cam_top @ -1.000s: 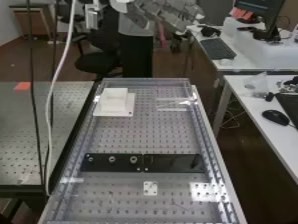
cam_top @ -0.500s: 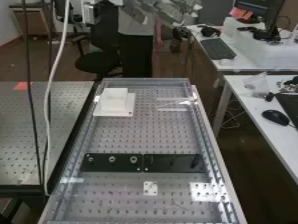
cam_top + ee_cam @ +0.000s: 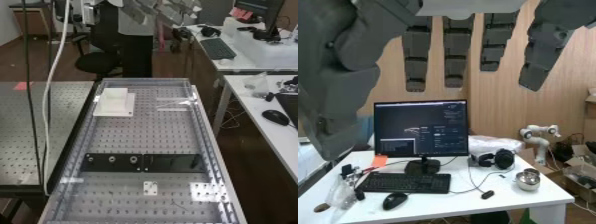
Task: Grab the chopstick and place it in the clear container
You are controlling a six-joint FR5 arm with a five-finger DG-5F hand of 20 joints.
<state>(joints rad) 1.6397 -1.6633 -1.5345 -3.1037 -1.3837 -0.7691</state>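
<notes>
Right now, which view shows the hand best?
The wrist view: the hand is close up there, its fingers straight and spaced apart. The high view shows part of it, cut off by the top edge.

High view: pale grey flat wall (image 3: 6,26), 10 o'clock | brown boxy wooden cabinet (image 3: 38,24), between 10 and 11 | black padded chair (image 3: 94,62), 11 | smooth reddish-brown floor (image 3: 13,62) beneath | white rectangular-topped desk (image 3: 256,64), 2 | wrist view: tan wood-panelled wall (image 3: 497,105)
</notes>
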